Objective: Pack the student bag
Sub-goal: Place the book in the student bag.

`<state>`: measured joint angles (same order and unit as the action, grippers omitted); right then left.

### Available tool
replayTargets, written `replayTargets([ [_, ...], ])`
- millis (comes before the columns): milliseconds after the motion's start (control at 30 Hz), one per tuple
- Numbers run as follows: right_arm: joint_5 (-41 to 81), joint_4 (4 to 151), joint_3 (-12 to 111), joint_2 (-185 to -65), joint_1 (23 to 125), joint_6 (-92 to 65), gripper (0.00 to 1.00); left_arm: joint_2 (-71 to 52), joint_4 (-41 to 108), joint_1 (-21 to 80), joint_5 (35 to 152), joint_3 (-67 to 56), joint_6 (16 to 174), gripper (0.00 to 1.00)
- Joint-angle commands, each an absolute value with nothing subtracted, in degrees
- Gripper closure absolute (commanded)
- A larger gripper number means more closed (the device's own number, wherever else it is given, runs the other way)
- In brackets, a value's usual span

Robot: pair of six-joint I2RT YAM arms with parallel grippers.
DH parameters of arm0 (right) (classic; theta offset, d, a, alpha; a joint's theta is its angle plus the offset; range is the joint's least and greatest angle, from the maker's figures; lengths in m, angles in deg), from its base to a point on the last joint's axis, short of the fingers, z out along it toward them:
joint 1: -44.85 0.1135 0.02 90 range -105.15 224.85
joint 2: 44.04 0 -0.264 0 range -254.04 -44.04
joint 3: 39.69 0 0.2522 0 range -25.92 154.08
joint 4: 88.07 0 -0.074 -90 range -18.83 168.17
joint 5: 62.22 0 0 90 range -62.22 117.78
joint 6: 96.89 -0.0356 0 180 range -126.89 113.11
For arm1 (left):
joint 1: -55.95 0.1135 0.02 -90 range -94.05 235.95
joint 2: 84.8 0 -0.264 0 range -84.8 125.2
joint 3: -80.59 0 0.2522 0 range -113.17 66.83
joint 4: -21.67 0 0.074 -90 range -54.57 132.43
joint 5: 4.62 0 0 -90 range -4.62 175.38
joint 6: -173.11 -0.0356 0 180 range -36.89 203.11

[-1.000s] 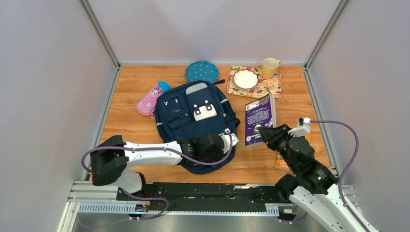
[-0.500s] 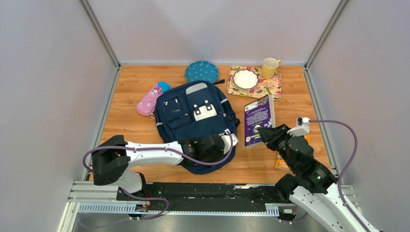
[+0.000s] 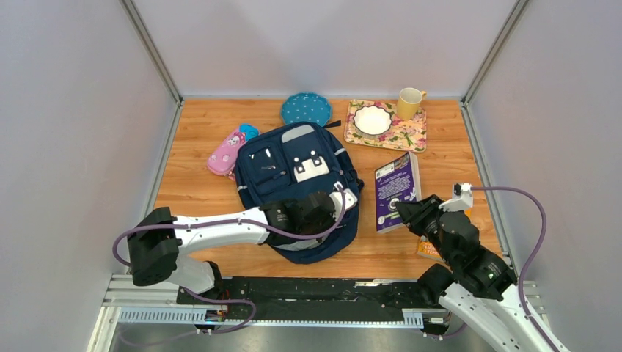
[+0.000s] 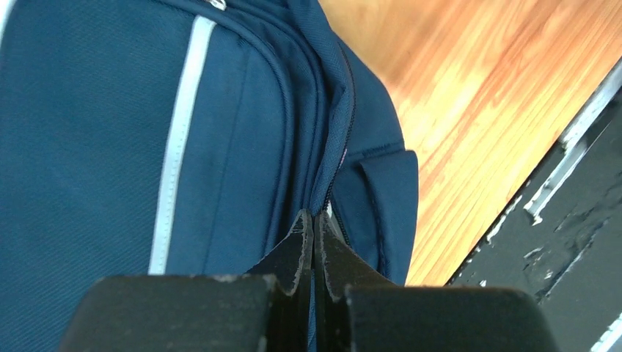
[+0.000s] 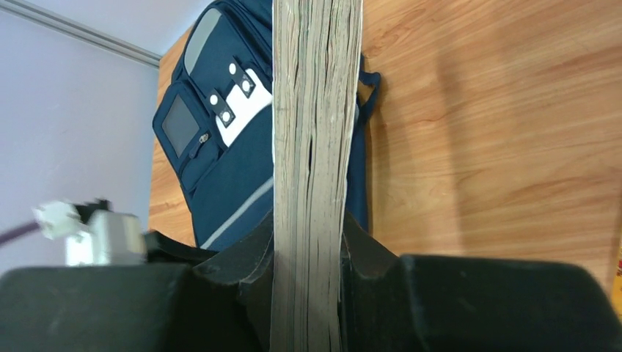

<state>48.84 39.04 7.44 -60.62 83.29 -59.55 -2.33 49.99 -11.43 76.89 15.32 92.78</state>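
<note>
Left gripper (image 4: 314,233): jaws pinched together, no visible gap, tips right on the zip seam of the student bag (image 3: 268,187) at its near right corner. Can't tell whether a zip pull or only fabric is between them.

Right gripper (image 5: 308,227): narrow, clamped on the purple book (image 3: 394,187) at its near end, one finger on each cover, page edges facing the wrist cam. Book cover faces up in the top view. Can't tell if it's lifted or resting on the table (image 3: 198,198).

Bag lies front-up mid-table, grey top panel away from the arms, white patch up. Book is just right of it, bag strap close to the book's left edge.

Around, left to right:
- pink pencil case (image 3: 226,152) touching the bag's far left corner
- blue plate (image 3: 305,108) just behind the bag's top
- floral tray (image 3: 411,132) at the far right, white bowl (image 3: 372,119) on it, yellow mug (image 3: 409,103) at its far corner
- an orange-yellow book (image 3: 425,249) partly hidden under the right arm

Left arm: low and stretched out from its base, running rightwards across the bag's near edge. Right arm: rises from its base, reaches forward and left to the book.
</note>
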Motion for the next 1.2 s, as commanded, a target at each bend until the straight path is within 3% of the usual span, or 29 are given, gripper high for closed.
replayTargets([
  [0, 49.7, 37.1, 12.0, -57.5, 83.3, -60.2, 1.0, -8.0, 50.5, -9.3, 74.7, 6.8, 90.0, 1.0],
  [200, 40.5, 32.3, 8.6, -50.8, 83.2, -67.4, 1.0, -10.1, 52.6, -7.9, 70.3, -1.4, 86.1, 1.0],
  [500, 17.7, 50.6, -3.6, -47.5, 83.2, -78.1, 1.0, -12.1, 52.2, -7.9, 64.6, -6.6, 83.4, 1.0],
  [900, 11.7, 86.1, -12.7, -68.4, 83.3, -90.2, 1.0, -17.1, 48.5, -7.9, 66.5, -2.3, 85.8, 1.0],
  [1167, 11.1, 107.5, -9.7, -89.0, 82.9, -91.5, 1.0, -17.7, 48.2, -7.9, 67.9, -1.4, 86.6, 1.0],
])
